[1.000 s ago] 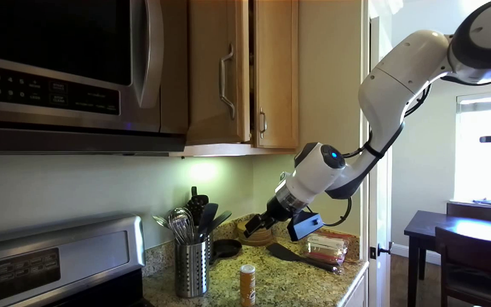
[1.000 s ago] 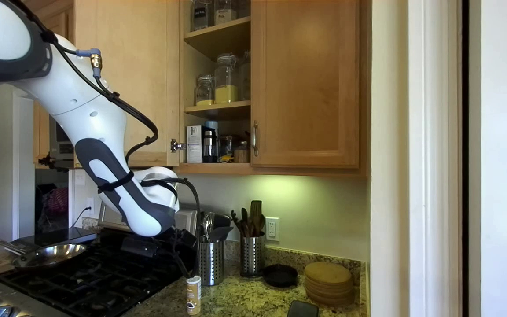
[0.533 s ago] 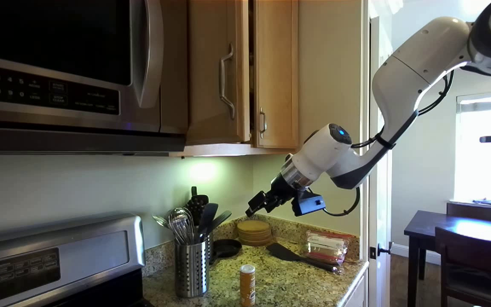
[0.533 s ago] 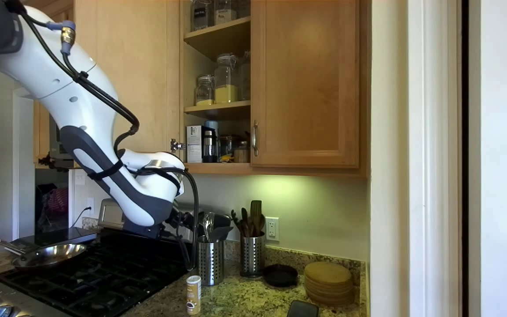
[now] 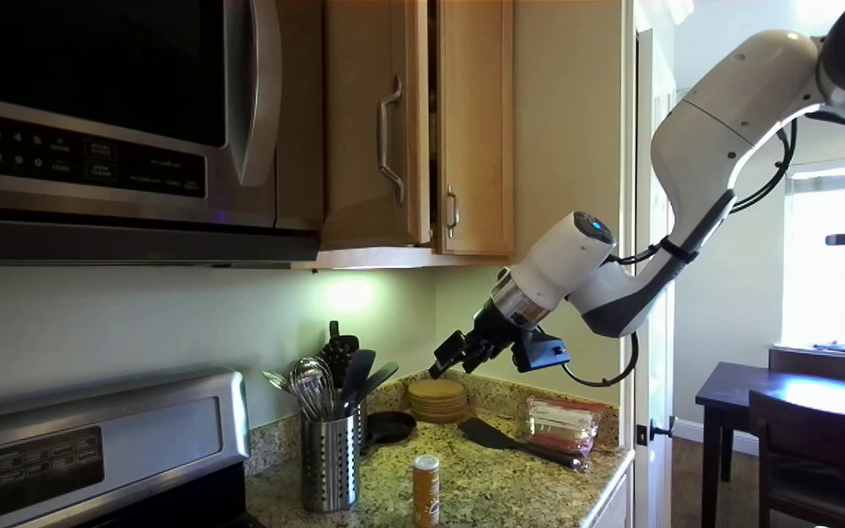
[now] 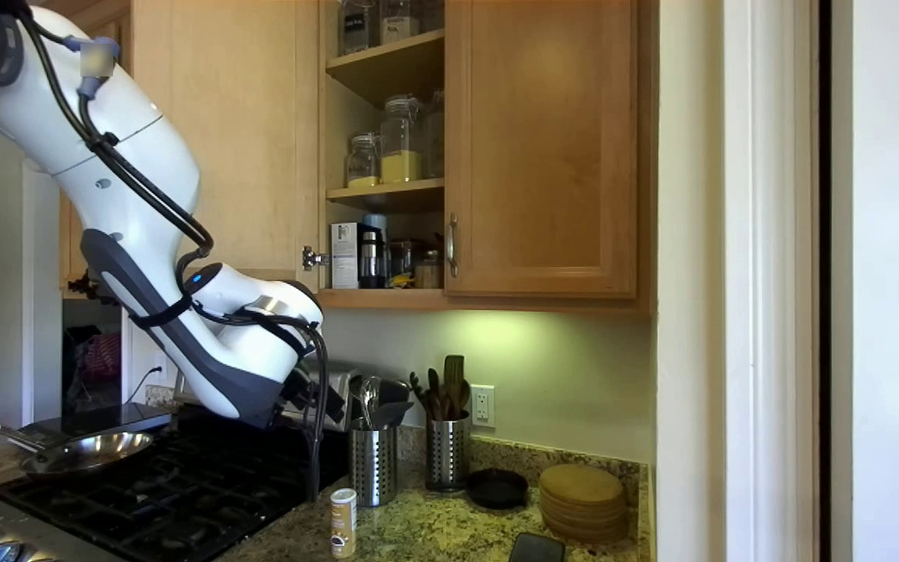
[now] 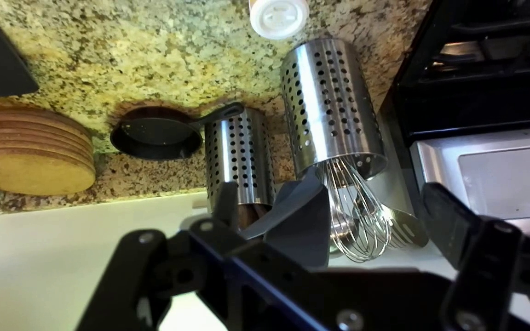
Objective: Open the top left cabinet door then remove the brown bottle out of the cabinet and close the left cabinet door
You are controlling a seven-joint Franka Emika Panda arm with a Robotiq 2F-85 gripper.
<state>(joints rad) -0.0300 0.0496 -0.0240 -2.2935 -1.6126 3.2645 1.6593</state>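
The brown bottle (image 5: 426,495) stands upright on the countertop (image 5: 503,491), near the steel utensil holder (image 5: 330,462) and outside the cabinet (image 6: 381,299). The top left cabinet door (image 5: 360,147) is swung wide in both exterior views; closing it is judged the one step outstanding. The tool (image 7: 331,197) is spread, holding nothing, and sits lower than the door. Hazards noted: in the wrist view the whisk (image 7: 361,216) and a dark spatula (image 7: 302,225) lie across the tool's gap. Contact cannot be confirmed, but a low sideways sweep could drag them and tip the holder. A straight rise could strike the door's underside. Pressure on its inner face would force it wider, toward the microwave (image 5: 100,169); a spread tool could also snag the handle (image 5: 383,136). The drooping cable (image 6: 317,421) could knock the bottle if the arm dips; their separation cannot be judged.
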